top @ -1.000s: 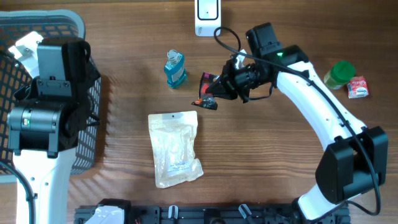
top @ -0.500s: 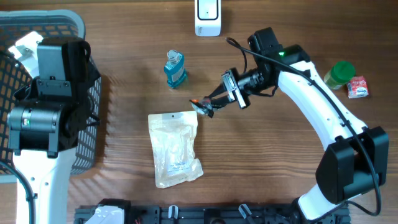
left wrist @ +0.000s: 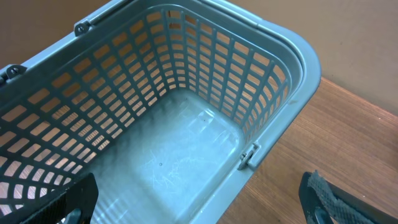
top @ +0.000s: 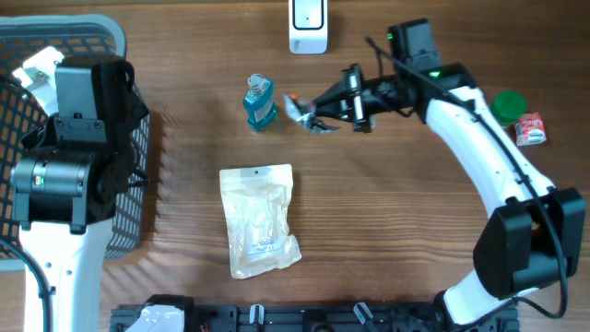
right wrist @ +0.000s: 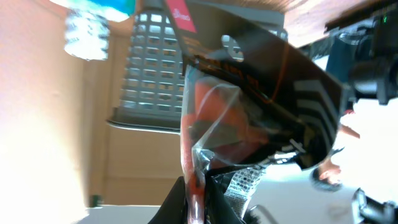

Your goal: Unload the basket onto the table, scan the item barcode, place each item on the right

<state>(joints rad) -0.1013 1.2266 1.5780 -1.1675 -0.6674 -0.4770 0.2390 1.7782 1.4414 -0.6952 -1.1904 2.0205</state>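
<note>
Near the back edge of the bench, in front of the scanner, a small snack packet is held by the right gripper, whose jaws are clamped together on one edge of it. It appears to be lifted off the wood and stands just beside a blue bottle without touching it.

From the right wrist the packet is seen as black film with a clear window over something red, creased and folded where it is pinched. It is judged to be very light, soft and crinkly, with a slick skin that could slide in a loose grip. Being limp, it can be expected to droop or curl, so the printed face may not lie flat to the scanner. A sealed edge or corner is the best place for it to be taken, so that the contents are not crushed and the printed panel is left uncovered. No barcode can be made out in these views.

At the left edge of the bench the left gripper is held with its jaws wide apart over a grey basket, and nothing is gripped. A beige pouch lies flat towards the front edge, well apart from the packet.
</note>
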